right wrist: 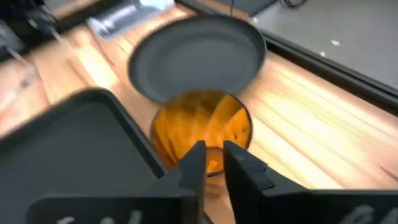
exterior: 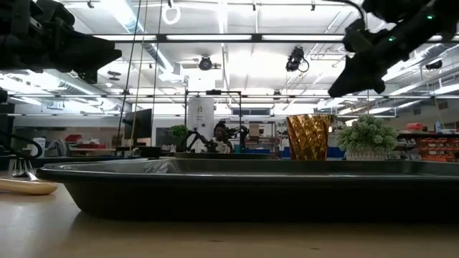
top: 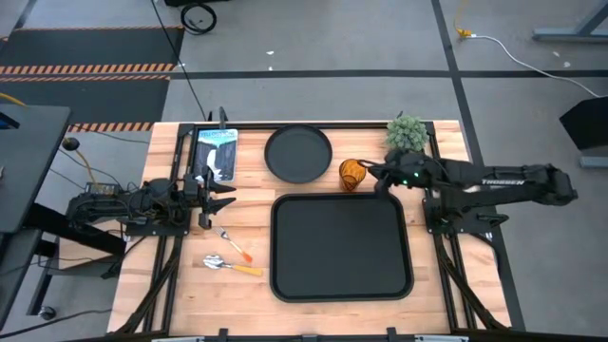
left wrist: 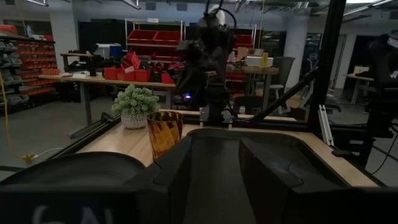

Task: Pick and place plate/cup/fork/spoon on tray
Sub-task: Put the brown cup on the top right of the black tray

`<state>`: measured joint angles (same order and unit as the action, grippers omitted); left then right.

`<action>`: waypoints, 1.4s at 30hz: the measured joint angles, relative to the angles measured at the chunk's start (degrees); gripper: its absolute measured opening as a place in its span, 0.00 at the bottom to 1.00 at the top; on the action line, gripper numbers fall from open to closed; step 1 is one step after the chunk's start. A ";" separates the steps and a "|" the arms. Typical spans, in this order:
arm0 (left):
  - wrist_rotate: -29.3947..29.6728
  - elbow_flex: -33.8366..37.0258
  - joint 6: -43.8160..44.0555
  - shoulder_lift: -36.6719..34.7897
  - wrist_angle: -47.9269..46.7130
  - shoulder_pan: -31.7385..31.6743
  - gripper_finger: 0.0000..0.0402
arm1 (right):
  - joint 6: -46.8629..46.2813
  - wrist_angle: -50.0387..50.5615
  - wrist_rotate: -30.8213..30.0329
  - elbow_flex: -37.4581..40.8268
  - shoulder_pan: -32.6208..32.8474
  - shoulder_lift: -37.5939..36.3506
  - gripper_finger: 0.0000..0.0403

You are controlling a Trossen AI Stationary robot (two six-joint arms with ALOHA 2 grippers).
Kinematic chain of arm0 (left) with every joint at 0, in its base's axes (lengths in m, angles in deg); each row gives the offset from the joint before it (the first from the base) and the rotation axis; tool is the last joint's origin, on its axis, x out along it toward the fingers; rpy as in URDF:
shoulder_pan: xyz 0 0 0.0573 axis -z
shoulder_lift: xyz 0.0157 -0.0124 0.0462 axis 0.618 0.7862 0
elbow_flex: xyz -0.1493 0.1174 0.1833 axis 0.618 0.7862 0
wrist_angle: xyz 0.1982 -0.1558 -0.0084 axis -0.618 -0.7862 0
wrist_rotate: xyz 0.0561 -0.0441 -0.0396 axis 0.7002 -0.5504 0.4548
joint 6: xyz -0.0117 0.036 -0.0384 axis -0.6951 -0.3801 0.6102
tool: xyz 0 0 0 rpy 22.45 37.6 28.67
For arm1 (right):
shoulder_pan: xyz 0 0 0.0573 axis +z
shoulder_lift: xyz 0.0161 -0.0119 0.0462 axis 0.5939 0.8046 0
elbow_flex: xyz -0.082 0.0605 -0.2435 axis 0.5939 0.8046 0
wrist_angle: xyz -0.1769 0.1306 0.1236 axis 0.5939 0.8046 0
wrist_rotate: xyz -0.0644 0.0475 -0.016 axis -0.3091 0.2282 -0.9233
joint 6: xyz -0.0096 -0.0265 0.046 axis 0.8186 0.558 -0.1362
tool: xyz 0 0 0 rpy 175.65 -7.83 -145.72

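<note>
The tray (top: 342,247) is seen lying flat on the wooden bench (top: 249,228), at the near centre, with nothing on it. The plate (top: 298,153) is placed beyond the tray's far left corner, close to it. The cup (top: 352,175) stands upright just right of the plate and just beyond the tray's far edge; it does not touch the plate.

The right pincer (top: 378,176) is held just right of the cup, at its far-right side, the right arm reaching in from the right edge of the bench. In the right wrist view the 2 fingers (right wrist: 194,163) are seen nearly together, with only a narrow gap, in front of the cup (right wrist: 202,130) and above its rim; nothing is clamped between them. In the low view the right arm hangs above and right of the cup (exterior: 308,136).

The fork (top: 234,246) and the spoon (top: 231,265) are laid on the bench left of the tray, the fork farther back, the spoon nearer, both with orange handles pointing toward the tray.

The left pincer (top: 220,202) is parked at the left side of the bench, beyond the fork, its fingers apart and holding nothing.

A small potted plant (top: 407,134) is set at the far right, behind the right arm. A picture card (top: 216,154) is lying left of the plate.
</note>
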<state>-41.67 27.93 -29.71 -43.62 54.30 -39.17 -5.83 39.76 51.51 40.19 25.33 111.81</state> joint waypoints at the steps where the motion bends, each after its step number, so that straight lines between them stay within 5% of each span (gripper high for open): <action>1: 0.00 0.01 0.00 0.00 0.00 -0.01 0.35 | 0.50 0.45 1.14 -1.11 -0.88 1.44 0.20; 15: 0.00 0.02 0.00 0.00 0.00 -0.02 0.35 | 9.08 5.81 12.45 -13.34 -12.79 19.66 0.43; 29: 0.01 0.01 0.02 0.00 0.00 -0.01 0.35 | 17.75 18.69 17.95 -26.69 -17.21 33.89 0.43; 42: 0.02 0.00 0.02 0.00 0.00 -0.01 0.35 | 19.95 22.36 18.19 -28.41 -17.16 39.15 0.36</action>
<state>-41.66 27.93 -29.69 -43.62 54.30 -39.17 14.12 62.12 69.69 11.78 8.16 150.96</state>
